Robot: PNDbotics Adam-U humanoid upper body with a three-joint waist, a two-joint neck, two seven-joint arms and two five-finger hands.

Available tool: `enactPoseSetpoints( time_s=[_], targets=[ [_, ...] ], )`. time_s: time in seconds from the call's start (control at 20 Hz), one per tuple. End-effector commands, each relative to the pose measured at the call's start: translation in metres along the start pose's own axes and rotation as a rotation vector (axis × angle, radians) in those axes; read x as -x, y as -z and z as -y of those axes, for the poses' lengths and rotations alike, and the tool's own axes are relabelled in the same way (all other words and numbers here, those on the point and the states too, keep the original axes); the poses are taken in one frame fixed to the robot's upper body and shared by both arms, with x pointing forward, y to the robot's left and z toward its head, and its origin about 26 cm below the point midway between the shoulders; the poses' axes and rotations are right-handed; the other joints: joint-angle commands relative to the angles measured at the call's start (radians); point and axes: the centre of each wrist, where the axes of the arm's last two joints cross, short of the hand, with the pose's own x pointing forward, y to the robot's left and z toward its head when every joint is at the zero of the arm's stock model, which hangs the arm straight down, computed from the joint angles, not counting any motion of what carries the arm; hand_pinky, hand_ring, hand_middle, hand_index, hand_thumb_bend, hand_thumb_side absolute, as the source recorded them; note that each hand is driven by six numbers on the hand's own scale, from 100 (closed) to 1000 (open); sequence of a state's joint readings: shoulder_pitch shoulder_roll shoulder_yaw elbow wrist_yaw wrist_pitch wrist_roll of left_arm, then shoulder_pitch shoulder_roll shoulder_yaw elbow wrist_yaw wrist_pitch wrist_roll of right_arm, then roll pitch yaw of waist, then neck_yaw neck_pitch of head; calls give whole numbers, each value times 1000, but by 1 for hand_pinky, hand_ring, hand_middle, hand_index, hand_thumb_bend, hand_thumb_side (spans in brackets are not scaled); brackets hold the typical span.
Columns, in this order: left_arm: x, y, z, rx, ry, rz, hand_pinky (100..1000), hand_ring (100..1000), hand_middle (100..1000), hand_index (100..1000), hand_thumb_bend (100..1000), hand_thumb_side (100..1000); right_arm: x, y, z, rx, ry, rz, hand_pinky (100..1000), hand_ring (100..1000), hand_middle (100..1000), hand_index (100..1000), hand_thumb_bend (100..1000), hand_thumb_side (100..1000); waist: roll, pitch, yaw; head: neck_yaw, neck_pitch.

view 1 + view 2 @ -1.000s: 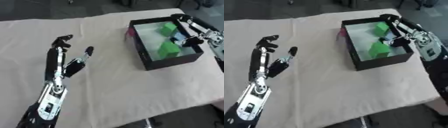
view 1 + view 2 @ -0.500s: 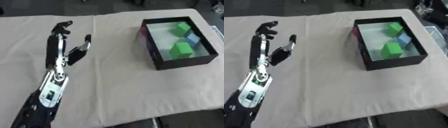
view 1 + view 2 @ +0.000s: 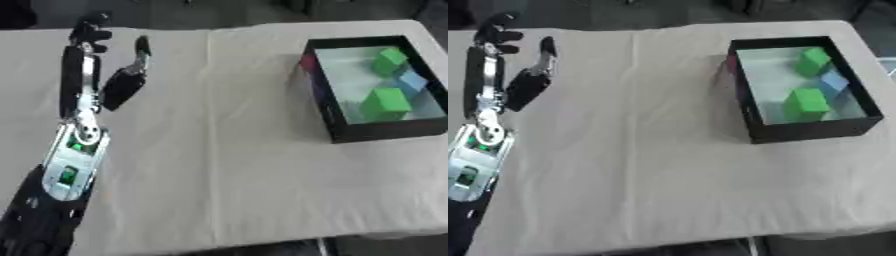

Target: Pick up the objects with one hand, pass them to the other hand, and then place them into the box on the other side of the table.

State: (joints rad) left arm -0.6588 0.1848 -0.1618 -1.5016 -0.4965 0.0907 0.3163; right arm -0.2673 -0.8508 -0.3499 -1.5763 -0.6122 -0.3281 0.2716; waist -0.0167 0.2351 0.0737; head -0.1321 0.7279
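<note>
Reaching over the table, left hand open, fingers curved, holding nothing, well apart from the box.

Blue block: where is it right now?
In the left eye view the blue block lies inside the black box on the table's right side, against the box's right wall, between the two green blocks.

My left robot hand has black fingers and thumb on silver links. The wrist is a silver housing with small green markings. Below it the forearm is black.
</note>
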Motion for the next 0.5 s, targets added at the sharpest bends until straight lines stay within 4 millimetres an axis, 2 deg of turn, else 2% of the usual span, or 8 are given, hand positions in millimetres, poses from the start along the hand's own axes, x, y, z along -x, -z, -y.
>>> enactPoseSetpoints(
  time_s=[0.05,0.25,0.5],
  targets=[
    [-1,11,-44,-131,-54,8,731,768,864,874,187,707,-13,-3,4,52,-2,36,1000,1000,1000,959,100,509,0,-21,0,10,3],
    [8,12,-80,-265,-191,-50,739,763,864,872,193,757,-6,-24,-1,108,7,-8,1000,1000,1000,975,100,520,2,-19,1,18,4],
    [29,2,-110,-354,-301,-116,745,751,856,866,284,633,0,-43,-7,124,10,-49,1000,1000,1000,1000,100,524,3,-16,1,12,-1]
  ],
)
